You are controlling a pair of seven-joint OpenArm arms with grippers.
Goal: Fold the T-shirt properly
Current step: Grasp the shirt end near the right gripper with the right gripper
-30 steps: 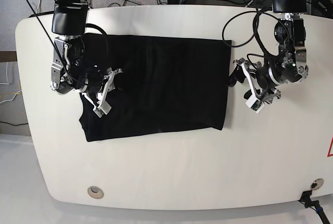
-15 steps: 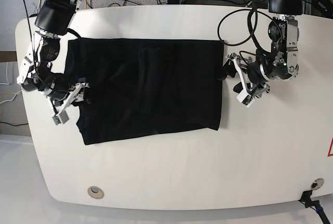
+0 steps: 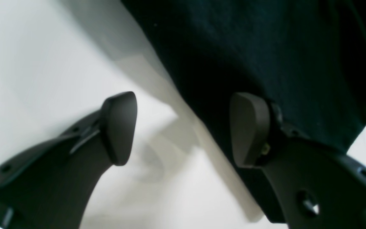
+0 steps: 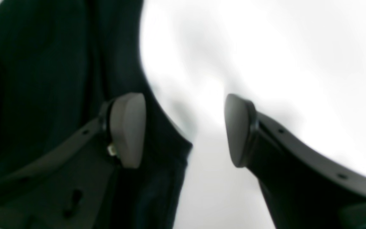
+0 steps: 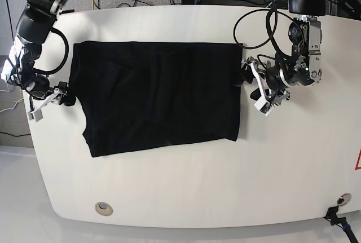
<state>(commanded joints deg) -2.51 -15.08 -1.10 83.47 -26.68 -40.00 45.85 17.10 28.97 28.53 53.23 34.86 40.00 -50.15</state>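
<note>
The black shirt [image 5: 163,96] lies on the white table [image 5: 169,186], filling the middle and left of its upper half in the base view, between the 2 grippers. It is folded into a rough oblong, its upper edge nearly straight and its lower edge slanting (the lower left corner sticks out furthest down). No print shows on it.

The left gripper [image 3: 183,128] is at the shirt's right edge in the base view. Its 2 fingertips stand apart, released; in the left wrist view 1 is over the black cloth and 1 over white table, with the edge running between them.

The right gripper [image 4: 186,130] is at the shirt's left edge in the base view. Its 2 fingertips are parted too, clasping nothing; 1 overlaps the cloth in the right wrist view, 1 is over the table, and a blunt corner of cloth pokes between them. Whether either gripper touches the cloth, I cannot tell.
</note>
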